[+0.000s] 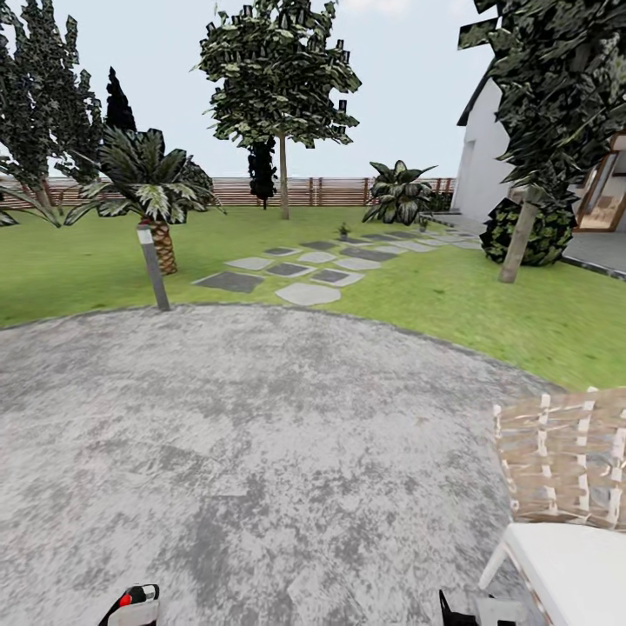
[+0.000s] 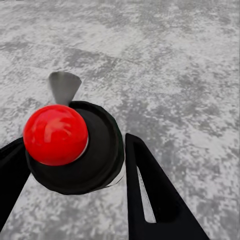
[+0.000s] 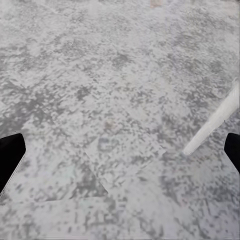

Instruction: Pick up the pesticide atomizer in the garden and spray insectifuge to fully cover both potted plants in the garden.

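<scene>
The left gripper [image 2: 75, 175] clasps a black round object with a glossy red ball [image 2: 56, 135], and the right gripper [image 3: 120, 150] hangs spread wide and empty, both low over mottled grey paving [image 1: 243, 435], probably tucked for driving. Beyond, pale stepping stones [image 1: 309, 294] cross the green lawn [image 1: 487, 304] toward a tiny potted plant [image 1: 344, 231] before the brown slatted fence [image 1: 235, 191]; I cannot make out the atomizer.

Left gripper [image 2: 70, 200]: two flat, matte black fingers [image 2: 155, 195] that taper toward the tip. One has a narrow slot running lengthwise, with pale grey paving showing through. Between them is a held round black object [image 2: 102, 150] with a glossy red ball [image 2: 55, 135] on it. In the head view the same unit shows as a white casing [image 1: 135, 609] with a small red spot and black edging.

Right gripper [image 3: 120, 155]: black finger ends [image 3: 10, 157], plain, no markings visible. In the head view, a black angular part [image 1: 456, 611] beside a pale grey block.
</scene>
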Robot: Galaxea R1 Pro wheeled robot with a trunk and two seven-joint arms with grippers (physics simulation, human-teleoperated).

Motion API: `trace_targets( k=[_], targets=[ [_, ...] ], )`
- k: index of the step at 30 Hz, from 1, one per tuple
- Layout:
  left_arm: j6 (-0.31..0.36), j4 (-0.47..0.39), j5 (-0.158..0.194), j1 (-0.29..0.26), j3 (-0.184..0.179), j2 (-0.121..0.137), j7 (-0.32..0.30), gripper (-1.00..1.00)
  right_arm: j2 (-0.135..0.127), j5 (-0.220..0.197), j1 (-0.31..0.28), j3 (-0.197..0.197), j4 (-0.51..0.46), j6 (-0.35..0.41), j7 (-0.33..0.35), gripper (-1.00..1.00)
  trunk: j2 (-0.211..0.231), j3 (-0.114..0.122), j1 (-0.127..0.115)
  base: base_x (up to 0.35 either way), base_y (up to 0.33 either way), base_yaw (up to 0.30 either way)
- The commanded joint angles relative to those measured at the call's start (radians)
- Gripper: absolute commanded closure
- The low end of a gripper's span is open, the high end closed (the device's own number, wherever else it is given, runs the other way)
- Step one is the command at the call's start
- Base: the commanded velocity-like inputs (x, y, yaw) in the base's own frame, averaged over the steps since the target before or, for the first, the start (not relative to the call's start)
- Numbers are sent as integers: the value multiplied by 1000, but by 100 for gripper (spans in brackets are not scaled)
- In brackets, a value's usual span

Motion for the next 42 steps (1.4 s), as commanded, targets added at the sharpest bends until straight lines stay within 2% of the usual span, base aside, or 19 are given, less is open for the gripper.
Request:
trace_targets(
  k=[1,42],
  targets=[
    [-3,1,7,-1,-2,0,-1,100,0,10,-1,-8,1,-3,0,-100,0,-1,0,335,0,0],
    [-3,1,8,-1,-3,0,-1,100,0,10,-1,-8,1,-3,1,-100,0,-1,0,335,0,0]
  ],
)
